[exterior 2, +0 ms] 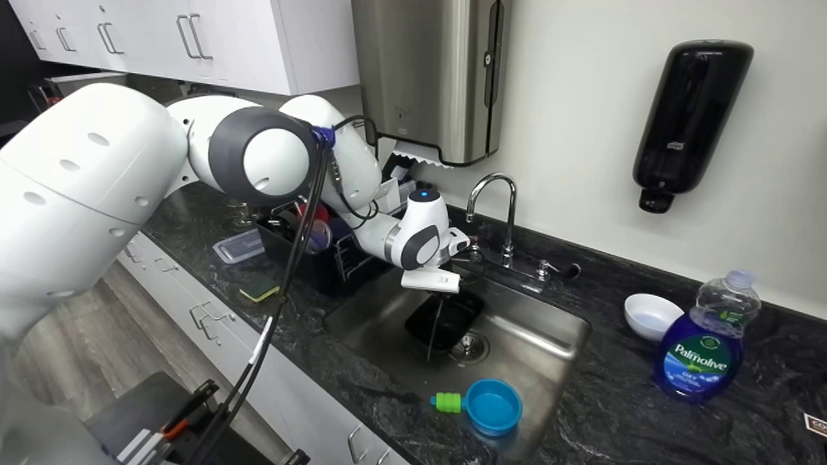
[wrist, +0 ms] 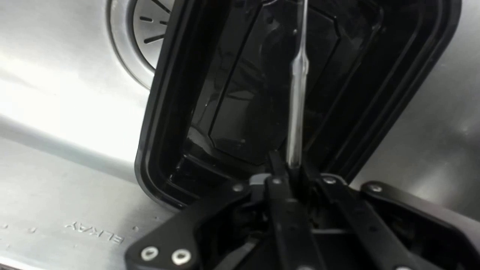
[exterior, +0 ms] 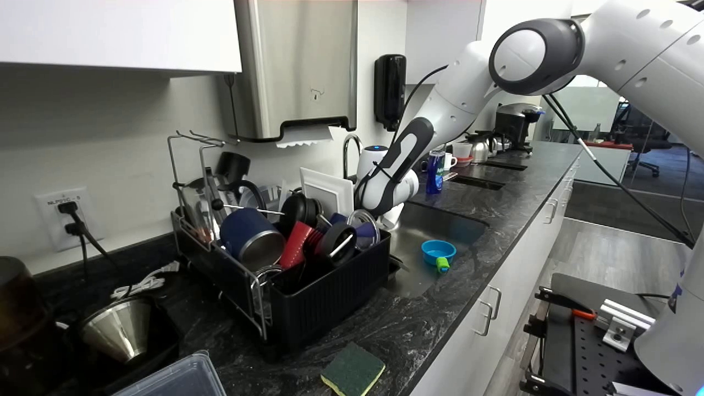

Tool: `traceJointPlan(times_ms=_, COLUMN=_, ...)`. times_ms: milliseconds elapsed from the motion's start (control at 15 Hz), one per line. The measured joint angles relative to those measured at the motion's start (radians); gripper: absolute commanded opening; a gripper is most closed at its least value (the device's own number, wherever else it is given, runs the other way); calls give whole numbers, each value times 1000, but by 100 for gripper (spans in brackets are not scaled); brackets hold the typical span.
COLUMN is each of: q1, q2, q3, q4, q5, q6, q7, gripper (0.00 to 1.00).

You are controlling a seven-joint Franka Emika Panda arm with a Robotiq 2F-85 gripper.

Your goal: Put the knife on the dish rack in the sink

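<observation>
Knife (wrist: 298,90), slim, straight, pale silvery metal: in the wrist view, grasped near one end, seemingly the handle, by the black two-fingered gripper (wrist: 294,167), with jaws pinched together on it. Runs with its long axis straight out from between them and past the top edge of that view, over a black rectangular plastic tray (wrist: 243,120).

In an exterior view, hangs below the rounded white robot wrist (exterior 2: 426,226), slightly slanted, far end down, over that tray and the recessed rectangular steel sink (exterior 2: 536,352). Unclear there whether touching anything beneath.

In an exterior view, large black rectangular dish rack (exterior: 335,294), tall-framed in wire and heavily loaded, on the dark stone countertop (exterior: 407,330) just beside the sink. Impossible to make out knife or gripper past that load.

Probably in place and ready for letting go. With the length pointing down from the gripper and the rack off to one side, likely calls for lowering into the tray below before release; otherwise might knock the dangling end.
</observation>
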Motion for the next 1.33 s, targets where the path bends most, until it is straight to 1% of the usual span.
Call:
traceJointPlan(times_ms=333, q1=-2, q2=0, q3=0, q4=0, q5=-1, q6=-5, q7=-2, gripper=80)
traceJointPlan(times_ms=533, q1=-2, q2=-2, q3=0, q4=0, q5=-3, q6=-5, q7=-3, gripper=99)
traceJointPlan(times_ms=800, q1=-2, q2=-30, q3=0, q4=-8, q5=-4, q6=-16, q7=-3, gripper=100)
traceJointPlan(times_ms=933, q1=-2, q2=-61, q3=-2, q4=-32, q5=-4, q6=-32, q7=-2, gripper=100)
traceJointPlan(times_ms=1333, q1=-6, q2=-203, q3=-27, q4=-187, q5=-4, q6=-97, q7=8, gripper=100)
